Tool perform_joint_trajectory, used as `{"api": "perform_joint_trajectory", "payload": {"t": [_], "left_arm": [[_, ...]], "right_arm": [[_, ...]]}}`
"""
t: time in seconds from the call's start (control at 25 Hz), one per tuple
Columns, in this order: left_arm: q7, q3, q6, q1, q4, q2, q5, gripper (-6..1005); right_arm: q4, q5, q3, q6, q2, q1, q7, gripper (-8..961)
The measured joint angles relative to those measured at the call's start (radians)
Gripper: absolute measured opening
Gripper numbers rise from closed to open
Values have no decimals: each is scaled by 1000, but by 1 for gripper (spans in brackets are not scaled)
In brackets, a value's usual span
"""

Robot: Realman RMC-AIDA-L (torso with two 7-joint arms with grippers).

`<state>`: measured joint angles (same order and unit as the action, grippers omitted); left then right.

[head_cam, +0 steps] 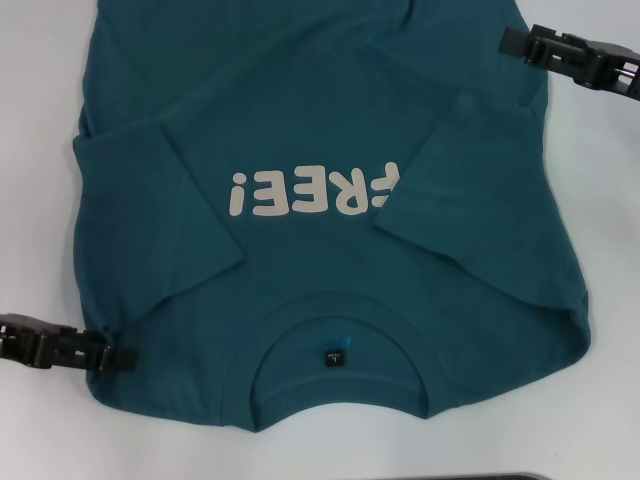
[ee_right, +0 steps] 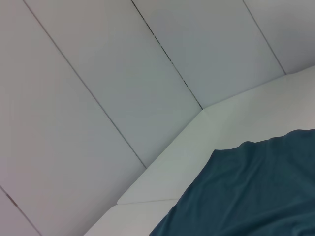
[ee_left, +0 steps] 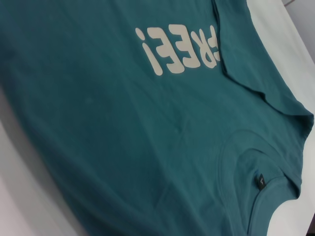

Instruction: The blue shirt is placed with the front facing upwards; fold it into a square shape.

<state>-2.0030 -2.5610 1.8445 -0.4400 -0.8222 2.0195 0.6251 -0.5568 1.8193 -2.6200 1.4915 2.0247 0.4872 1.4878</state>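
Note:
The blue shirt [head_cam: 300,120] lies front up on the white table, its collar and small black label [head_cam: 331,357] toward me. The pale "FREE!" lettering [head_cam: 310,190] reads upside down. Both sleeves are folded inward over the chest: one [head_cam: 150,220] on the left, the other [head_cam: 470,180] covering part of the first letter. My left gripper [head_cam: 112,356] is low at the shirt's near left shoulder edge, touching or just beside the cloth. My right gripper [head_cam: 520,42] is at the far right edge of the shirt. The left wrist view shows the shirt [ee_left: 98,123], its lettering [ee_left: 177,49] and its label [ee_left: 260,182].
The white table [head_cam: 40,150] shows bare strips to the left, right and near side of the shirt. The right wrist view shows the table's far corner [ee_right: 221,118], a bit of the shirt [ee_right: 256,196] and grey wall panels [ee_right: 98,73]. A dark strip [head_cam: 480,477] lies at the near edge.

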Motion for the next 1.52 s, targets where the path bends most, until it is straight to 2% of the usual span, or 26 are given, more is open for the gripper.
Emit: {"api": "perform_joint_trajectory", "payload": {"t": [0.16, 0.44, 1.08, 1.4, 1.52], "left_arm": [[1, 1, -9, -3, 0, 1, -4, 858], [-8, -5, -32, 20, -1, -9, -12, 858], [-13, -4, -33, 32, -15, -10, -35, 859], [-13, 2, -41, 26, -18, -4, -38, 858], [-13, 3, -44, 25, -33, 5, -54, 858]], "right_arm": [[0, 0, 0, -1, 0, 0, 0, 944], [0, 0, 0, -1, 0, 1, 0, 945], [0, -7, 0, 0, 0, 1, 0, 944], [0, -11, 0, -2, 0, 1, 0, 944], [0, -11, 0, -2, 0, 1, 0, 945]]}}
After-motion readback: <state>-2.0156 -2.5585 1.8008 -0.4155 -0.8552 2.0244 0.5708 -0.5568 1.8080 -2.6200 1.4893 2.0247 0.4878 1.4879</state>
